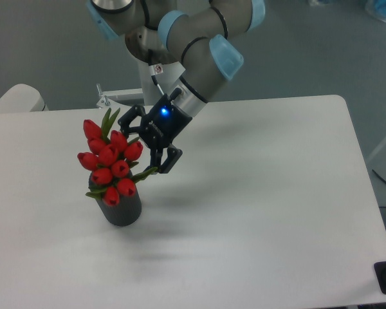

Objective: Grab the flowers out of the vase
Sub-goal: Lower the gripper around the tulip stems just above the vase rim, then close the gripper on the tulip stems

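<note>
The flowers [110,161] stand upright in the vase [122,209], which sits on the left half of the white table [276,212], towards its near side. I read the bunch as light and probably artificial, with firm buds that could still crush or splay, and thin leaves that will bend away rather than give any hold. The bound stems are hidden down inside the dark vase, so the only reachable place I see is the neck of the bunch just above the rim, or low around the cluster where the buds are packed tightest. The vase looks small and may lift or tip with a tight bunch, so I would pull straight up. My gripper [146,142] hangs just right of the buds, fingers spread apart, holding nothing, one fingertip near the lowest right leaf.
</note>
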